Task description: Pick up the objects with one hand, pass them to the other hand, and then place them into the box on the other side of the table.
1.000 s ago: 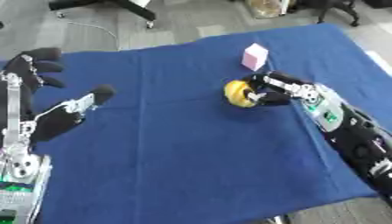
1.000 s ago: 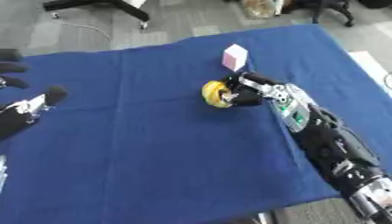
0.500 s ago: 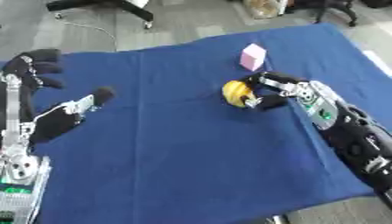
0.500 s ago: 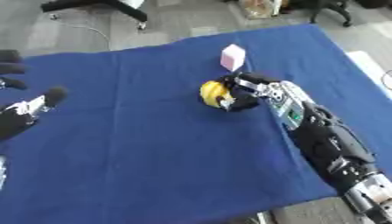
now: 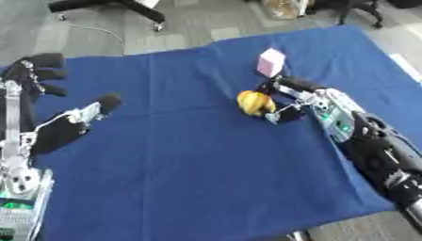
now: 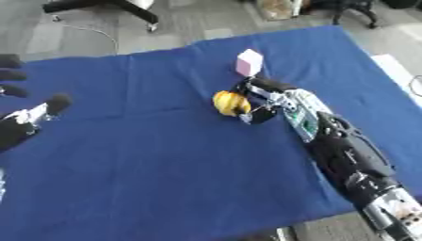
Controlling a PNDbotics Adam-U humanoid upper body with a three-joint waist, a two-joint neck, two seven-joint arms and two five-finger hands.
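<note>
A blue cloth [image 5: 206,179] covers the tabletop, and two small objects sit on it, both in the far right part. One is a yellow rounded object [image 5: 255,103], banana-coloured, though its exact kind cannot be made out. The other is a single pink block [image 5: 270,62], standing just beyond the yellow object toward the far edge of the tabletop, a little apart from it.

The right hand [image 5: 290,99] reaches in from the right side, its black and silver forearm running diagonally from the near right corner. Its fingers are curled around the right side of the yellow object, with one dark finger arching over the far side and the thumb coming in from the near side, so the hand is closing on the object. The yellow object appears to rest on the cloth; whether it is lifted at all cannot be told. The pink block is not touched by the hand, though the upper finger lies close beneath it.

The left hand [image 5: 49,113] is raised near the left edge of the tabletop, well apart from both objects. Its fingers are spread and straight, pointing roughly level, the thumb sticking out toward the right, and it holds nothing. In the right eye view only its fingertips and thumb show at the left border.

Beyond the far edge of the tabletop lies grey floor [image 5: 198,19], with the black legs of a chair base [image 5: 124,5].
</note>
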